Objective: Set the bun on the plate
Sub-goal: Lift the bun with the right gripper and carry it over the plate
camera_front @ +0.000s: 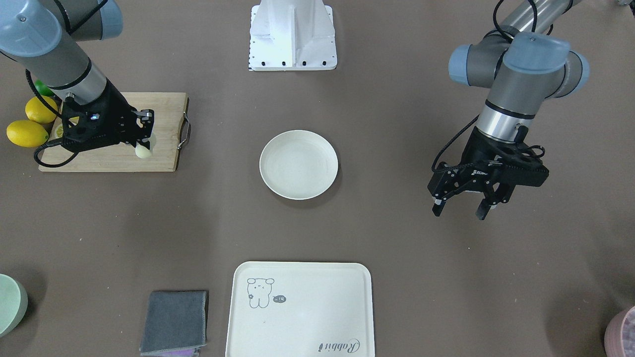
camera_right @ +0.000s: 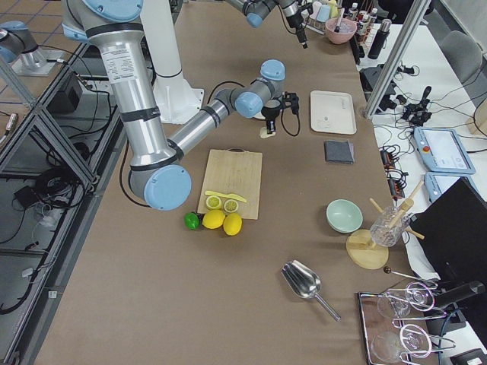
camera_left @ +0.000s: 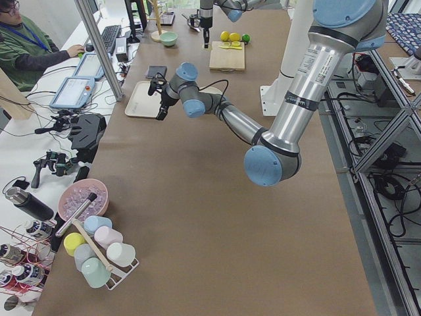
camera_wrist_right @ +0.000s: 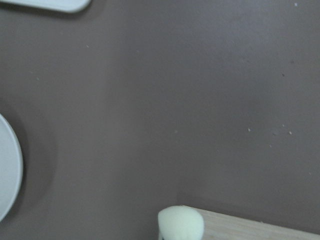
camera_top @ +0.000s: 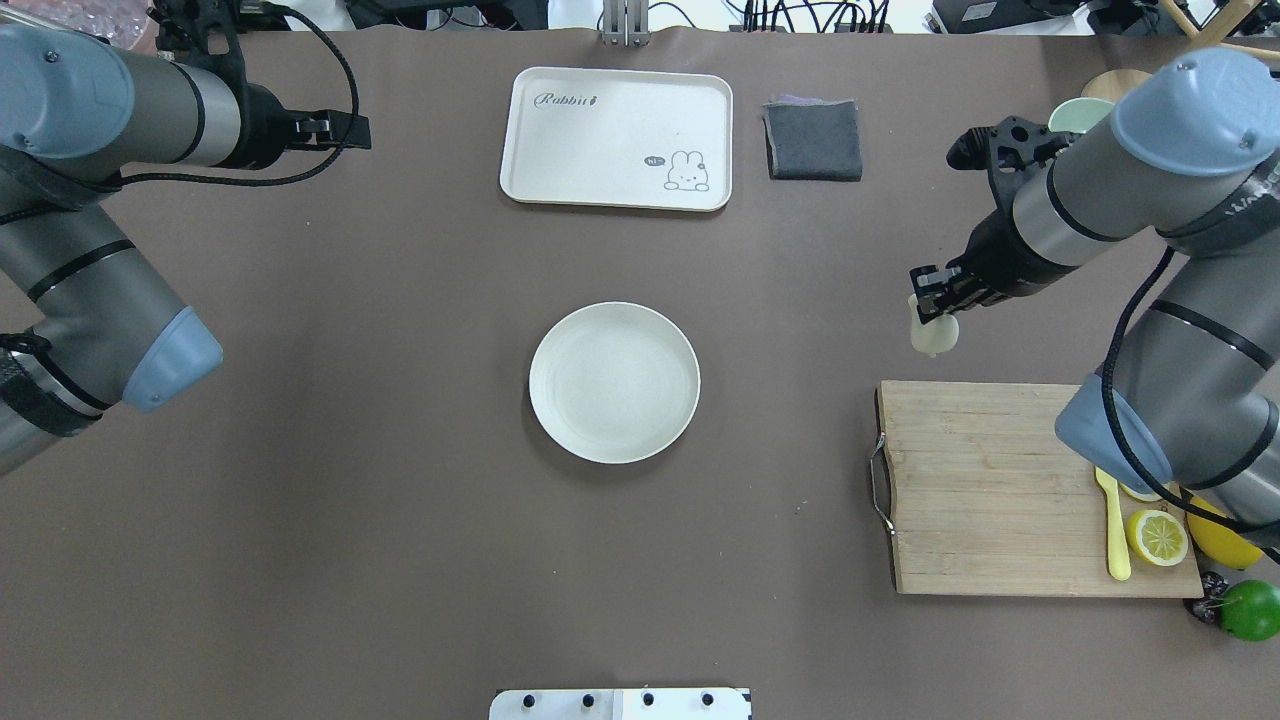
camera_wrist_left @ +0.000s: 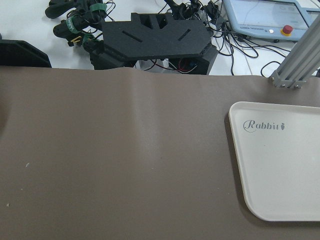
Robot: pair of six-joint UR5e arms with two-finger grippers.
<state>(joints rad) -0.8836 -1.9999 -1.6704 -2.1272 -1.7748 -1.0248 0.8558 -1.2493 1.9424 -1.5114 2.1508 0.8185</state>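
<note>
The bun, small and pale cream, hangs from my right gripper, which is shut on it just past the far edge of the wooden cutting board. From the front the bun shows below the black fingers, over the board. The right wrist view has the bun at its bottom edge. The round off-white plate lies bare at the table's centre, well to the left of the bun in the overhead view. My left gripper hovers open, holding nothing, on the plate's other side.
A cream tray with a drawing and a folded grey cloth lie beyond the plate. Lemon slices, a yellow knife, whole lemons and a lime sit at the board's near end. A pale green bowl stands near the table's long edge.
</note>
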